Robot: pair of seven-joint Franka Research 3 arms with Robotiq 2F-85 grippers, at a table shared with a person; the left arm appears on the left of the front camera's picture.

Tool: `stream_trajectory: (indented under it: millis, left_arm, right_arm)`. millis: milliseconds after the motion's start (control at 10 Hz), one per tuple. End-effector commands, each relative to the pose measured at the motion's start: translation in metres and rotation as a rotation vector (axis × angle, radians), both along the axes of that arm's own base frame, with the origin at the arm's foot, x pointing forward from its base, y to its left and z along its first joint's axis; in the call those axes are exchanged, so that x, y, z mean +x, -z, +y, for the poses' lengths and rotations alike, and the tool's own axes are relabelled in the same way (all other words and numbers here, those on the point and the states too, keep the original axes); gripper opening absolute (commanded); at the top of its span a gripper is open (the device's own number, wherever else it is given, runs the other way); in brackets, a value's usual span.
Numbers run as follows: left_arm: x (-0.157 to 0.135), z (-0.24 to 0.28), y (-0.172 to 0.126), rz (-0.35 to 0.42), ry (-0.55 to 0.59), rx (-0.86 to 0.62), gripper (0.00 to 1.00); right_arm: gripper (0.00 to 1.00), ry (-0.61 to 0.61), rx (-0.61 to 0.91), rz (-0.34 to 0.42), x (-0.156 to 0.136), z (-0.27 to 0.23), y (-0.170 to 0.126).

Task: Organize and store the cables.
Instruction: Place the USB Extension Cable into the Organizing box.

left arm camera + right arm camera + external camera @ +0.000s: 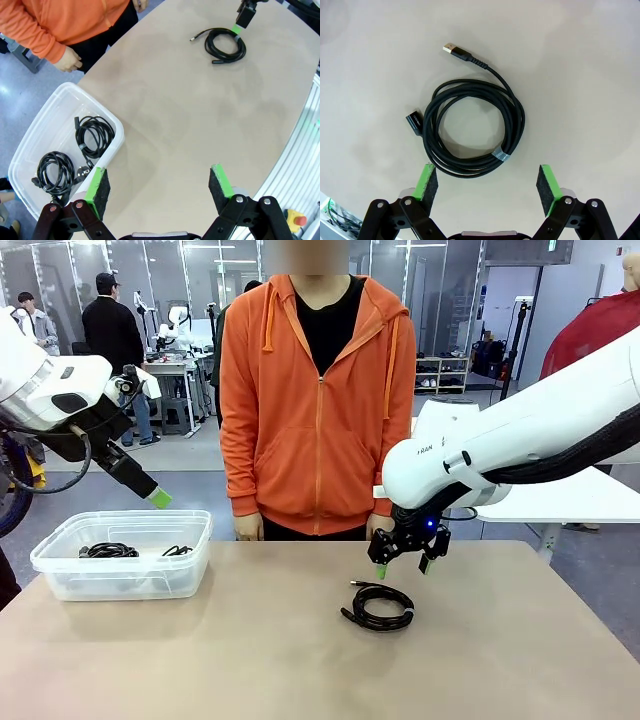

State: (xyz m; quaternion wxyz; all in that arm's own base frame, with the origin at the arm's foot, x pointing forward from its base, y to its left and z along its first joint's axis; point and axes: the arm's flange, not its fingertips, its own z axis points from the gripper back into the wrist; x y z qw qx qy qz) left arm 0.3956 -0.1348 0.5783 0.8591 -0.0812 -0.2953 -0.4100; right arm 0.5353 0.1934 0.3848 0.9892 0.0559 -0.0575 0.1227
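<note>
With my right pincer (487, 187) hanging wide apart, the coiled cable (470, 132) lies flat on the worktop (200, 650) just ahead of its fingertips; left pincer (160, 185), also apart, is far off.

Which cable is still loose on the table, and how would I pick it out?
On the tan table, look right of the clear bin, under the open right end effector. The loose cable is a black coil lying alone, one metal-tipped plug sticking out; the other cables lie inside the bin.
</note>
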Motion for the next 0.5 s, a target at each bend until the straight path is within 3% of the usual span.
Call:
stream_trajectory:
  millis: [0, 400]
  left_arm:
    - [0.0003, -0.0002, 0.0001, -0.002, -0.008, 0.007, 1.0]
    - [0.0003, -0.0002, 0.0001, -0.002, -0.008, 0.007, 1.0]
  right_arm:
    - [1.0, 0.001, 0.007, 0.001, 0.0, 0.0003, -0.0001]
    - [1.0, 0.0, 0.0, 0.0, 0.0, 0.0, 0.0]
